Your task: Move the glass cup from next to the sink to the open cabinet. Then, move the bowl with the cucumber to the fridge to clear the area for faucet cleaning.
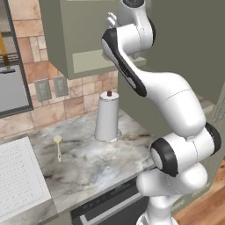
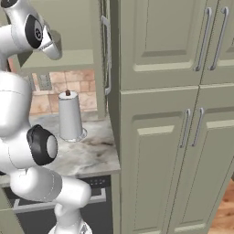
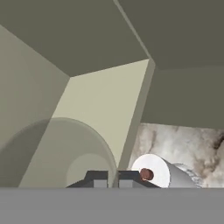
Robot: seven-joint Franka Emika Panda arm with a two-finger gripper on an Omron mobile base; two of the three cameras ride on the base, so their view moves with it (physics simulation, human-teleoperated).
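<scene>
1. Nearest you in the hand view, the gripper shows two dark fingertips drawn close together, with the thin rim of the glass passing between them. It looks like a narrow pinch on that rim, though the tips are mostly cut off at the bottom, so take that as likely rather than certain.
2. The glass is the pale, see-through round shape at lower left of the hand view. It sits over the cream shelf inside the open cabinet. You cannot tell from here whether its base touches the shelf.
3. Just past the shelf's front edge in the hand view, you look down on the paper towel roll with its brown centre post, standing on the marble counter.
4. From the left base view, the arm rises from lower right and reaches up into the cabinet; the hand is hidden behind the wrist there.
5. Below it, the roll stands upright on the counter, near the tall cupboard.
6. Left of the roll, well apart from it, a small spoon lies on the counter, and a white ridged drainboard sits at the left edge.
7. Farther back you see two outlets on the tile wall.
8. In the right base view, tall cupboard doors with bar handles stand right of the counter.
</scene>
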